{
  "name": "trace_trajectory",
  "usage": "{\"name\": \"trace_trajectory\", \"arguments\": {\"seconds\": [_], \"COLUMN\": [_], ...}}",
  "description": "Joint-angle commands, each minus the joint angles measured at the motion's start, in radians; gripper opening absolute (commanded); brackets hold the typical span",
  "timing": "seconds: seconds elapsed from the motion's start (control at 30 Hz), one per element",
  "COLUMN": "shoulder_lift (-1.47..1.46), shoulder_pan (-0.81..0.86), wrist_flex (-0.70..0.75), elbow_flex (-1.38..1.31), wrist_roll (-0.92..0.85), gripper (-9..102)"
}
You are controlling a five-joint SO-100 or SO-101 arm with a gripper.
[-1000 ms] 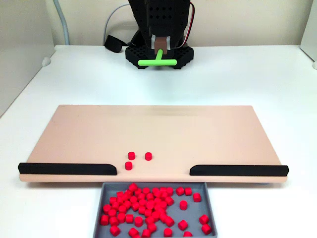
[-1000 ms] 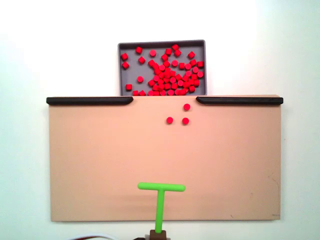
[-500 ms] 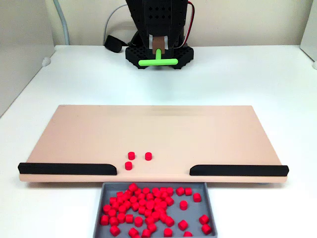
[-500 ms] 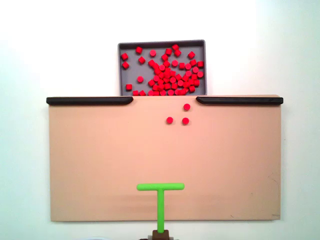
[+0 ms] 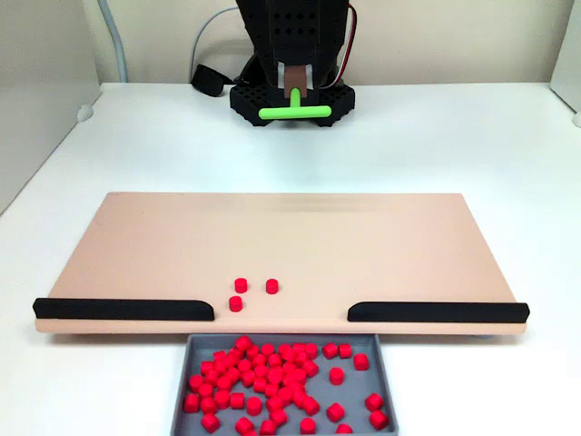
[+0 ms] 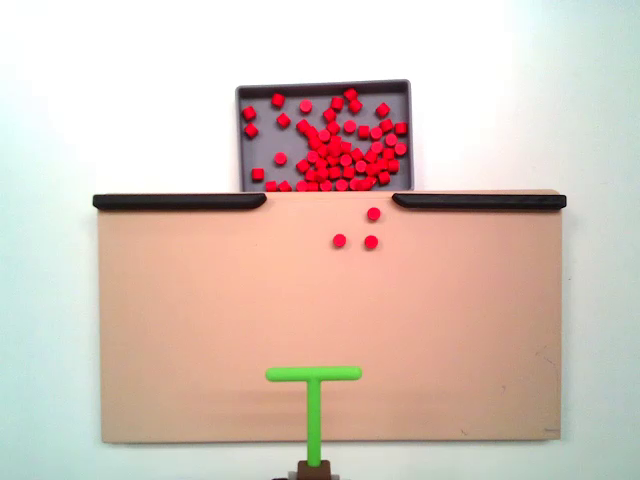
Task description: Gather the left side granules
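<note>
Barely visible, gripper [image 6: 313, 470] cut off at bottom edge, clamped on green T-tool [image 6: 313, 400]; granules [image 6: 360, 232]: three tiny red stubs, centre-right on board [image 6: 200, 320].

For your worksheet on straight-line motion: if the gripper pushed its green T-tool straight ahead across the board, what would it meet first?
A red granule, probably. The gripper holds the green T-tool, and the three loose granules lie slightly right of its line, but its crossbar is wide enough to catch one.
</note>
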Motion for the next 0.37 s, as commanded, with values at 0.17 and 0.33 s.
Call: {"name": "trace_trajectory", "arguments": {"seconds": [0.17,0.33], "shoulder_lift": [0.034,0.034], "shoulder_pan": [-0.009,-0.005], "wrist_flex": [-0.003,-0.003], "elbow_flex": [-0.021,-0.021], "wrist_roll": [0.006,-0.003], "gripper": [0,0]}}
